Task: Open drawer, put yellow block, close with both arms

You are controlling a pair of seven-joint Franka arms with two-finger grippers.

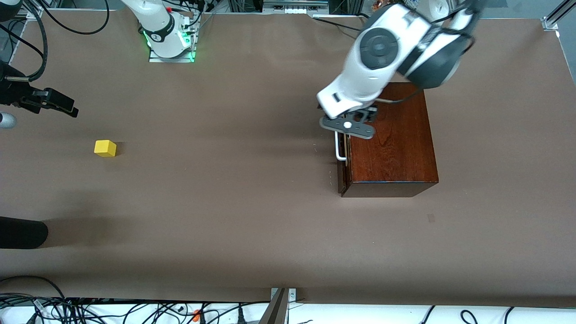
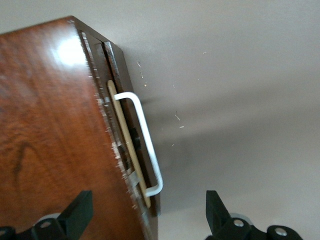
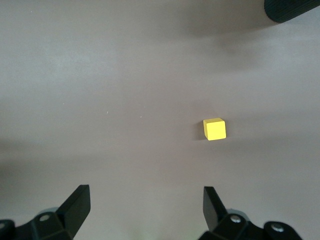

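The dark wooden box (image 1: 396, 144) stands toward the left arm's end of the table. Its drawer (image 1: 342, 173) faces the right arm's end and is pushed in or nearly so. The drawer's white handle (image 1: 339, 150) also shows in the left wrist view (image 2: 146, 137). My left gripper (image 1: 347, 128) hangs open over the box's handle edge, and the handle lies below its fingers (image 2: 80, 212) without touching them. The yellow block (image 1: 105, 148) lies on the table toward the right arm's end. My right gripper (image 1: 54, 102) is open and empty above the table beside the block (image 3: 215, 129).
A black rounded object (image 1: 22, 231) lies at the table's edge at the right arm's end, nearer to the front camera than the block, and shows in the right wrist view (image 3: 292, 10). Cables run along the table's borders. Brown tabletop (image 1: 225, 180) stretches between block and box.
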